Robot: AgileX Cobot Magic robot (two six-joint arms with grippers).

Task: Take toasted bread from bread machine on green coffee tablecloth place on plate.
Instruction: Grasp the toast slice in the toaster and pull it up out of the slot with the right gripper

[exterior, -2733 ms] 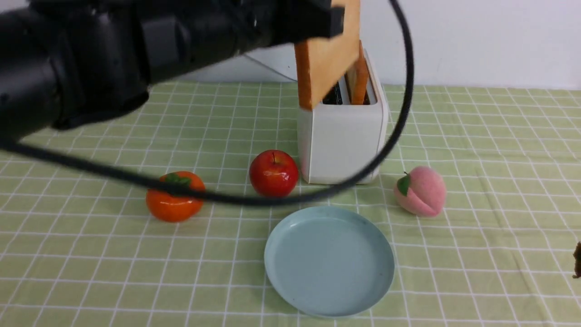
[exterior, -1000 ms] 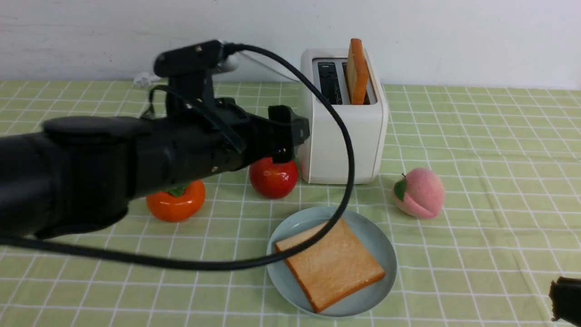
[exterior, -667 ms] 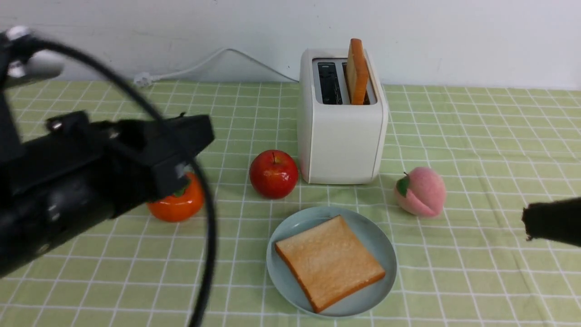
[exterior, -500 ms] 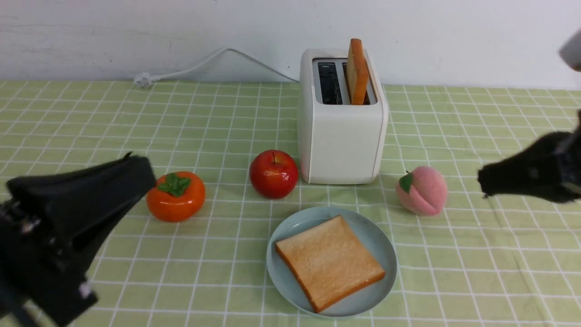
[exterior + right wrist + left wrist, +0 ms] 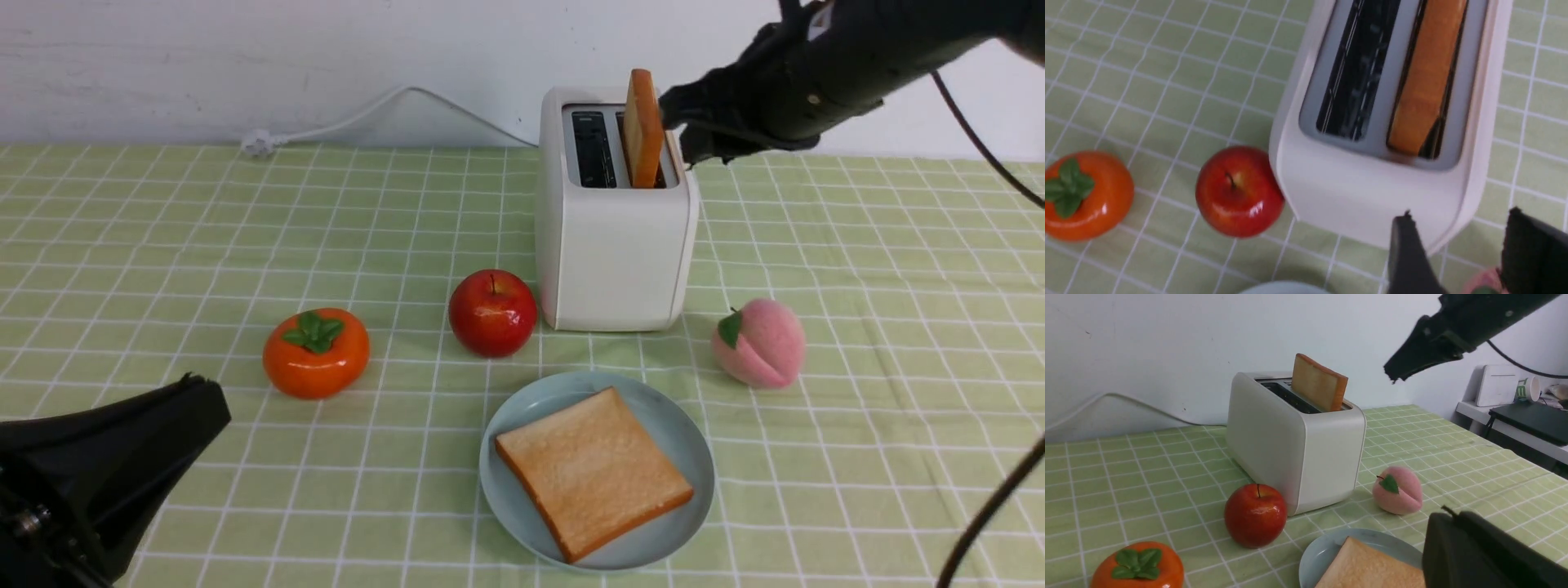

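The white bread machine [image 5: 616,237] stands on the green coffee tablecloth [image 5: 163,245]. One slice of toasted bread [image 5: 642,131] stands upright in its right slot, and the left slot is empty. A second slice [image 5: 592,474] lies flat on the pale blue plate [image 5: 522,408] in front of it. My right gripper [image 5: 682,131] hovers open just right of the standing slice, apart from it. In the right wrist view the right gripper [image 5: 1459,216] has a wide gap between its fingers, with the slice [image 5: 1427,77] beyond. My left gripper [image 5: 208,400] is shut and empty at the near left.
A red apple [image 5: 492,312] sits against the toaster's front left corner. An orange persimmon [image 5: 316,353] lies further left and a pink peach [image 5: 759,343] to the front right. A white power cord [image 5: 367,114] runs along the wall behind.
The left arm pulled back from the plate to the near left and its gripper shut. The right arm moved from the near right to the toaster's top and its jaws opened.
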